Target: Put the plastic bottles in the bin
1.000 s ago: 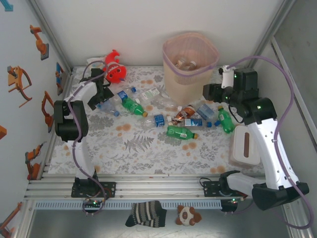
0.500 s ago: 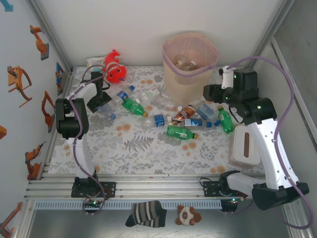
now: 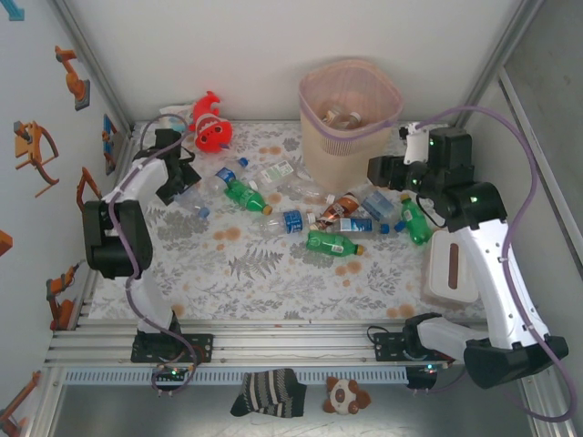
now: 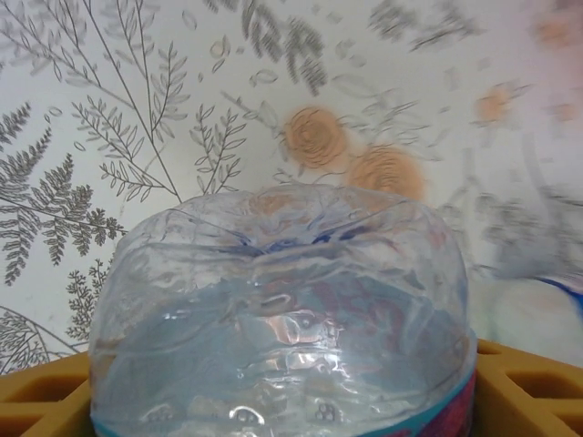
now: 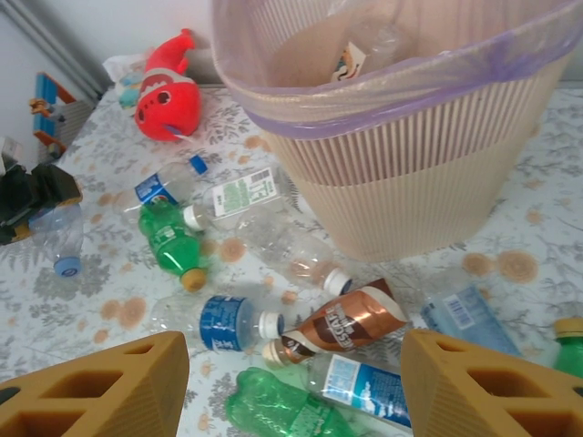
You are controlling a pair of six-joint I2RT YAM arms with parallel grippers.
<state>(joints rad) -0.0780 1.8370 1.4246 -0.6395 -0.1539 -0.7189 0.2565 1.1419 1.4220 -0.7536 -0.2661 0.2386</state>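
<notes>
My left tool (image 3: 175,178), at ten o'clock on the counter (image 3: 273,282), is closing on a clear bottle's (image 4: 282,300) thin, crinkled body, seemingly for carrying. My right tool (image 3: 378,170) hangs half spread, empty, at two o'clock. The bin (image 3: 351,157), ribbed beige plastic with a filmy liner (image 5: 410,86), stands at twelve o'clock.
</notes>
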